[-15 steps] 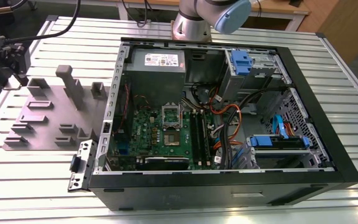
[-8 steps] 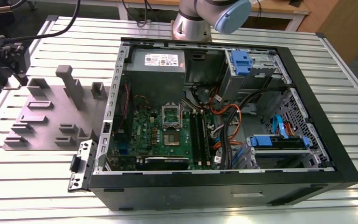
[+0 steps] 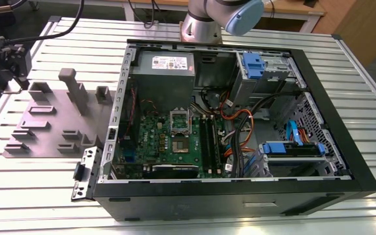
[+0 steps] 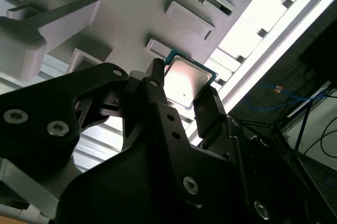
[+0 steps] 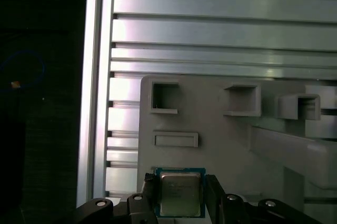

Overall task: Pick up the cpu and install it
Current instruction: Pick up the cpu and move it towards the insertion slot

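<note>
Your gripper [image 5: 181,196] has its two fingers [image 5: 215,197] pinched tight on the cpu [image 5: 180,188], holding it over the grey tray [image 5: 210,113].

Open black computer case [image 3: 227,201] on slatted table [image 3: 365,73], green motherboard [image 3: 150,142] inside it, grey tray [image 3: 52,139] beside case at the exterior view's left, robot arm [image 3: 201,27] behind case

Glossy metal cpu [image 5: 180,192], matt black claw [image 5: 181,205], matt plastic tray [image 5: 221,148]

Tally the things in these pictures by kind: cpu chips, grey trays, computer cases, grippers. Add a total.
cpu: 1
tray: 1
case: 1
gripper: 1
Total: 4
</note>
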Action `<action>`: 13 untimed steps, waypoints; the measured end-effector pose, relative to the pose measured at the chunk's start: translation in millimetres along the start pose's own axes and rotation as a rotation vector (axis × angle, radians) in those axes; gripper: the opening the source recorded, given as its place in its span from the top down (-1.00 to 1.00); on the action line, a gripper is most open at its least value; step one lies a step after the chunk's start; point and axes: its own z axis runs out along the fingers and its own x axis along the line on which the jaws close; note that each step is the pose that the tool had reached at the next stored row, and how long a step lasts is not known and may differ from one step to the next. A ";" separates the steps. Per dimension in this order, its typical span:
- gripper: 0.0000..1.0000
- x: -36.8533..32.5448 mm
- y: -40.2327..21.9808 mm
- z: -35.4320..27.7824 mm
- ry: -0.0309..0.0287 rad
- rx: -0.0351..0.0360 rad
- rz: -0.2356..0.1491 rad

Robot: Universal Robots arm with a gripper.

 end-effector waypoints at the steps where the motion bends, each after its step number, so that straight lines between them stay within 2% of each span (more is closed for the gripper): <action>1: 0.06 0.0 0.0 -0.2 0.0000 0.0000 0.000; 13: 0.06 0.0 0.1 -2.6 0.0000 0.0000 0.000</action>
